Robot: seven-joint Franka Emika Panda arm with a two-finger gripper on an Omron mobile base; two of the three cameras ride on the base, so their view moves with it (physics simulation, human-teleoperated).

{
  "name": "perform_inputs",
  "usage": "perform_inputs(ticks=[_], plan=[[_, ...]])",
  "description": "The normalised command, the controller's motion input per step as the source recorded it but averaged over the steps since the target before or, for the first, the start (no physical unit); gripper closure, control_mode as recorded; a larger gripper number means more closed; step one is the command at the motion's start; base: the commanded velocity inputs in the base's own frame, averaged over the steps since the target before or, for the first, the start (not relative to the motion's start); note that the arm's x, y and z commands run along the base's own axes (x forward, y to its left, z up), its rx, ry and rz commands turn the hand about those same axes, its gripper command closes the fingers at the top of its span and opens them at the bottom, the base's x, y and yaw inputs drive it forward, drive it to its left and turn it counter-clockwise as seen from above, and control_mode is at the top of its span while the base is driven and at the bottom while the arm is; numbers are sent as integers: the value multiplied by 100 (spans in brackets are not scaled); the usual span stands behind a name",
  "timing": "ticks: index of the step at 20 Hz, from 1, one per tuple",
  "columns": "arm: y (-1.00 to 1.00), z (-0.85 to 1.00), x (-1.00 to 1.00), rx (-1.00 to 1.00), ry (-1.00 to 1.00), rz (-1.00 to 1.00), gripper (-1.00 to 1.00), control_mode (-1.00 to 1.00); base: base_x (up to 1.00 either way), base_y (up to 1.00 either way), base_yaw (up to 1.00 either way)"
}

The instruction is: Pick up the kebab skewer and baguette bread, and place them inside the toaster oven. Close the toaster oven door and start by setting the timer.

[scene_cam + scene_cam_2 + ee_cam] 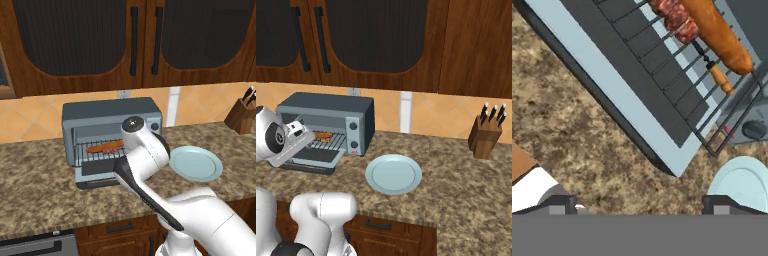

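My gripper (640,205) hangs wide open and empty in front of the toaster oven. I see the toaster oven door (619,75) lying flat. The hand view separates the kebab skewer (684,27) and baguette bread (719,32), side by side on the toaster oven's (107,112) rack. No lettering is readable.
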Motion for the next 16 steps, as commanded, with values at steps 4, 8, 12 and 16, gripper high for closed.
perform_inputs(ticks=[4, 8, 12, 16], plan=[[-4, 0, 6, 2, 9, -44, -100, -100, 0, 0, 0], [-1, 0, 26, 10, 8, -38, -100, -100, 0, 0, 0], [19, -7, 44, 8, 2, -36, -100, -100, 0, 0, 0], [27, -22, 36, 4, 0, -32, -100, -100, 0, 0, 0]])
